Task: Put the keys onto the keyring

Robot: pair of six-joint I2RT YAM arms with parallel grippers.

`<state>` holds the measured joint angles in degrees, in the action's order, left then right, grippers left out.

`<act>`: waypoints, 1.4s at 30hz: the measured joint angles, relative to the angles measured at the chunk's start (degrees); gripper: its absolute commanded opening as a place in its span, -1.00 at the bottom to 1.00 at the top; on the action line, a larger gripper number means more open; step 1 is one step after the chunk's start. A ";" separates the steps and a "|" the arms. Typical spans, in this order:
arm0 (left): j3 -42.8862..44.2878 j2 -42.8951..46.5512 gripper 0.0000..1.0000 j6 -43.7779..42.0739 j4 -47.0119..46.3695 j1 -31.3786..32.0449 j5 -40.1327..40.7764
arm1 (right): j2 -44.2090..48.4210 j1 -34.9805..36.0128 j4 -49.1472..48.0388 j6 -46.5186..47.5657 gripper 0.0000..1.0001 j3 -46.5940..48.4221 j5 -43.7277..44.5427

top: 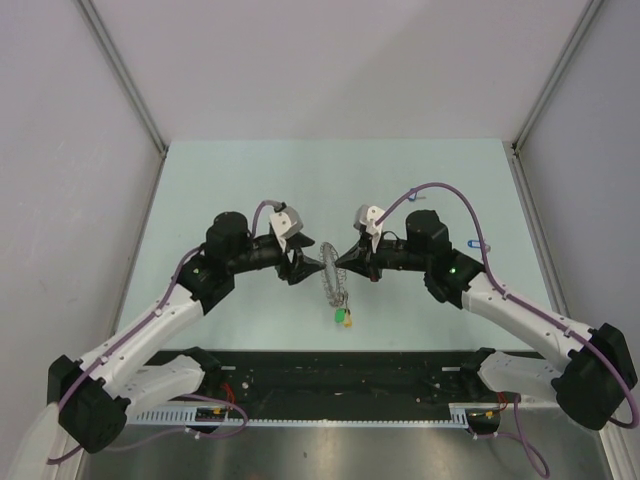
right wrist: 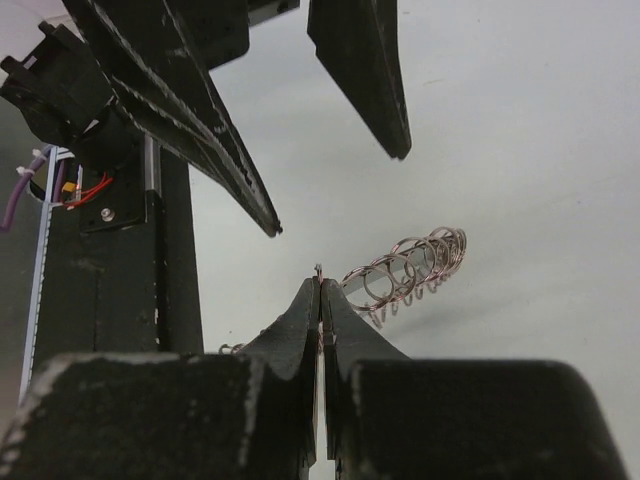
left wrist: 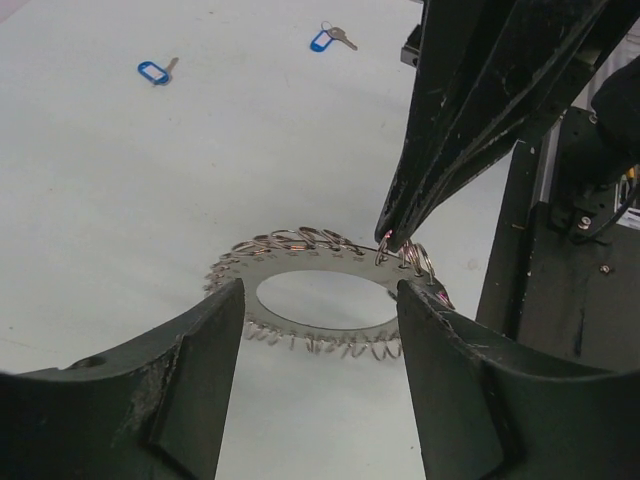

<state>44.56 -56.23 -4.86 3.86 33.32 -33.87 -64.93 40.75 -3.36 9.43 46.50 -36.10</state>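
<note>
Two blue-tagged keys (left wrist: 152, 72) beyond the keyring (left wrist: 320, 262)

The top view looks down from high behind the two arm bases, which lie along the frame's lower edge, and takes in the whole pale green bench (top: 250, 180) from far off. The left wrist view sits just behind the left claw (left wrist: 320, 300), close in, looking forward and down between its black fingers at the bottom of the frame. The right wrist view sits likewise behind the right claw (right wrist: 320, 290), looking low across the bench. The two wrist views face each other: the right claw (left wrist: 390, 240) enters the left view at upper right, and the left claw (right wrist: 335, 190) enters the right view at upper left. All three views share the large round silver metal keyring (top: 332, 280) (left wrist: 330, 328) (right wrist: 410, 265) near mid frame.
</note>
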 measured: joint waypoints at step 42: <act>-1.40 -3.74 -0.74 1.57 -5.75 2.71 -10.34 | 2.43 1.88 -3.80 -0.72 -1.00 -1.18 -0.68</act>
<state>43.16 -59.96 -3.29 -1.89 36.03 -44.21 -62.50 42.63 -7.16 8.71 45.32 -36.77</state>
